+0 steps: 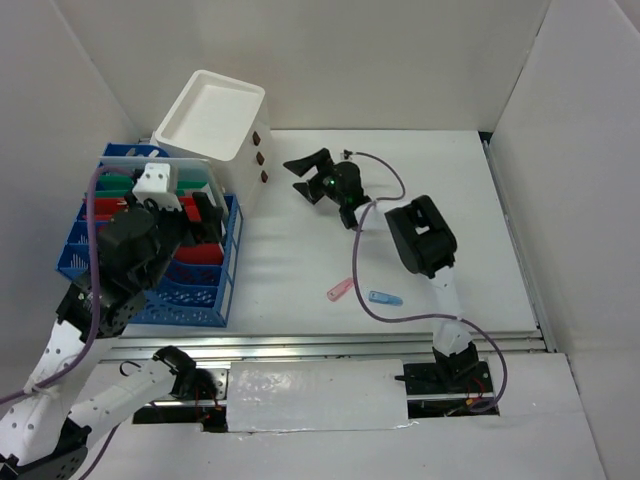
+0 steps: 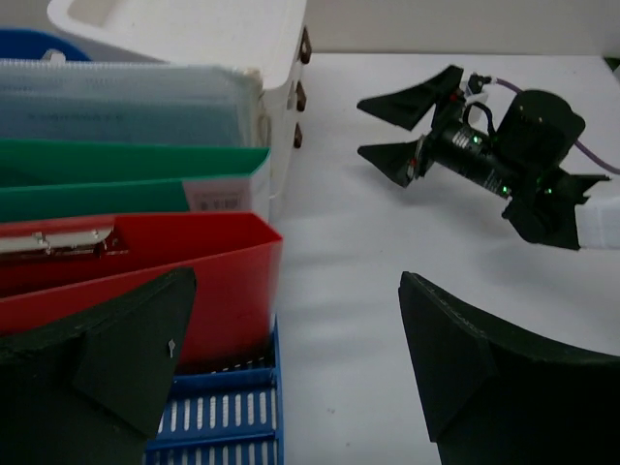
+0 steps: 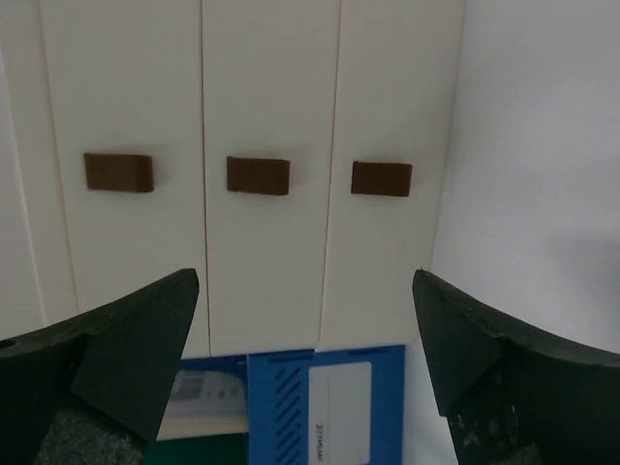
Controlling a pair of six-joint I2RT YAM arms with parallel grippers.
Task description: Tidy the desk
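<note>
The big, flat, smooth white desk [image 1: 470, 200] lies under the square white plastic box with three brown knobs [image 1: 215, 115], and near that box the left gripper [image 2: 295, 291] and the right gripper [image 1: 303, 177] both spread their black pointed fingers wide apart, holding nothing.

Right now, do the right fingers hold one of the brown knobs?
No, the right fingers are spread open, short of the brown knobs on the white box.

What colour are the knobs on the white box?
Brown knobs, clearest in the right wrist view.
</note>
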